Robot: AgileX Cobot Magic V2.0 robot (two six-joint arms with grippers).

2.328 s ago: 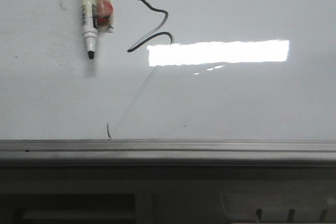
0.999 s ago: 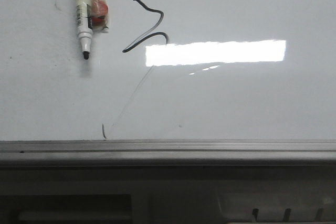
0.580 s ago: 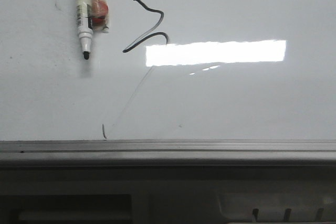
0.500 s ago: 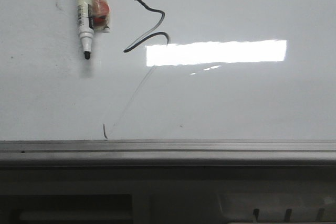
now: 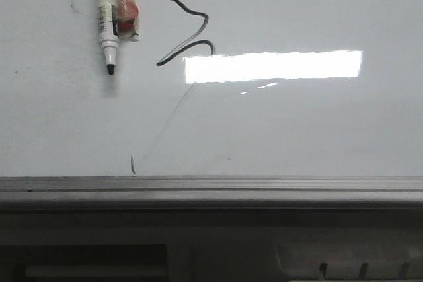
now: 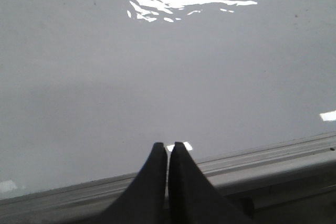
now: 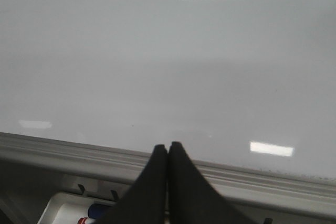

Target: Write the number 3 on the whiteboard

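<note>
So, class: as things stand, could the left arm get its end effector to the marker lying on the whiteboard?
Probably yes. The marker lies in the open on the whiteboard, with nothing over it. The left end effector sits shut near the board's edge strip, with bare board ahead, but it would have to open first.

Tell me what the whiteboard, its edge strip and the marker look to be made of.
Whiteboard: glossy white coated panel, likely melamine or enamel; it mirrors a bright rectangular light.
Edge strip: grey ribbed profile with a dull sheen, probably aluminium.
Marker: white plastic-looking barrel with print, dark tip; clear, glossy tape-like wrap over something red.
</note>
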